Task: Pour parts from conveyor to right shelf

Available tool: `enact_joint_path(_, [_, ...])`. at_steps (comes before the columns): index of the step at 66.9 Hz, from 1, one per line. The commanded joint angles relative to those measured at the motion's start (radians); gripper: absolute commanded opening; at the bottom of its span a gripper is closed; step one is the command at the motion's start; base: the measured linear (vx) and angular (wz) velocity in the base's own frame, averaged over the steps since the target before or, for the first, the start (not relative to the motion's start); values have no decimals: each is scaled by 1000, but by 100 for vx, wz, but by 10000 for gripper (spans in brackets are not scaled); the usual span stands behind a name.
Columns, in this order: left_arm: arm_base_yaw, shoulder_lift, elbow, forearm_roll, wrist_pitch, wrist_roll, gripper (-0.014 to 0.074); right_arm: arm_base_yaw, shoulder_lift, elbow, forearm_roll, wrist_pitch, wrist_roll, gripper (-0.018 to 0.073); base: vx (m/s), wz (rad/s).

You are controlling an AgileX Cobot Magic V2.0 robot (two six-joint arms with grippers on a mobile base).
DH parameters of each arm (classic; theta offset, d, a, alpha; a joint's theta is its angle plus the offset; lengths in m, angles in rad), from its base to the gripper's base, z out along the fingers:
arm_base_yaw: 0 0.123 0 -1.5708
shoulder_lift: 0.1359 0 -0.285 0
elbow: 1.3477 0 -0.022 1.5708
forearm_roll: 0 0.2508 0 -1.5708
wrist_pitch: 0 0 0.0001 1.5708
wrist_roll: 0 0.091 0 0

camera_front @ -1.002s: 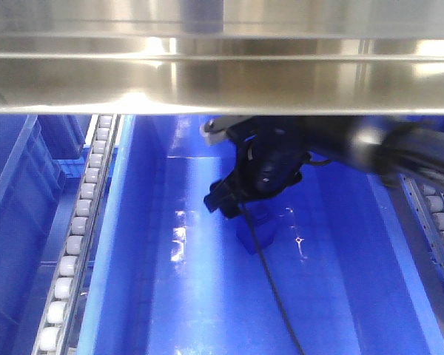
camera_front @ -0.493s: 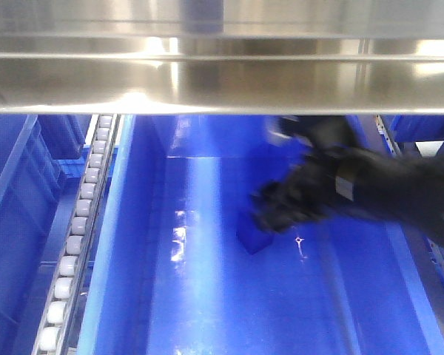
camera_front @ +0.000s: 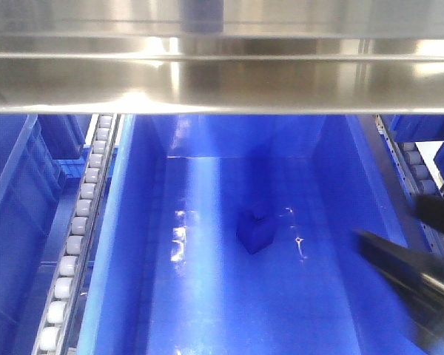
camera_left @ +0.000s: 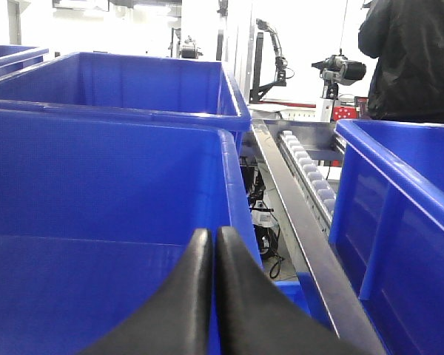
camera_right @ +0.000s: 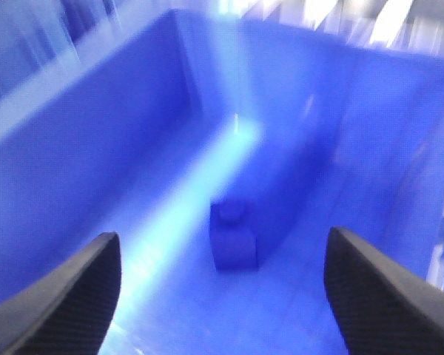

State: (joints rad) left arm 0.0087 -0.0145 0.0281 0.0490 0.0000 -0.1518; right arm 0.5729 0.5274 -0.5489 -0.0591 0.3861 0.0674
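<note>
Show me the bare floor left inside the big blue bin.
Inside the glossy blue plastic bin, bare floor surrounds the small blue knobbed block at its middle, widest toward the near end. The open right gripper hangs at the near right.

Left claw (camera_left: pixel 209 296) has its two black fingers pressed together, tips touching, nothing between them, pointing straight ahead and roughly level. Right claw (camera_right: pixel 222 288) is spread wide, one textured black finger (camera_right: pixel 66 296) at each bottom corner of its wrist view, empty and angled downward. From the front view the right arm (camera_front: pixel 407 274) is just a dark blur at the lower right edge.
</note>
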Motion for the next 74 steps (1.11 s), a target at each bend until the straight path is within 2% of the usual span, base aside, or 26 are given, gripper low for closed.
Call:
enact_joint_path(1, [-2, -11, 27, -9, -79, -7, -6, -2, -126, 19, 1, -34, -4, 536, 0, 0])
enact_joint_path(15, [-2, -11, 27, -9, -79, -7, -6, -2, -379, 139, -3, -38, -9, 536, 0, 0])
enact_joint_path(31, [-2, -11, 27, -9, -79, -7, -6, -2, -457, 227, -10, -64, -8, 515, 0, 0])
enact_joint_path(38, [-2, -11, 27, -9, -79, -7, -6, -2, -457, 232, -10, -68, -8, 388, 0, 0])
enact_joint_path(50, [-2, -11, 27, -9, -79, -7, -6, -2, -457, 232, -10, -68, -8, -8, 0, 0])
enact_joint_path(74, [-2, -11, 27, -9, -79, -7, -6, -2, -457, 232, -9, -61, -3, -8, 0, 0])
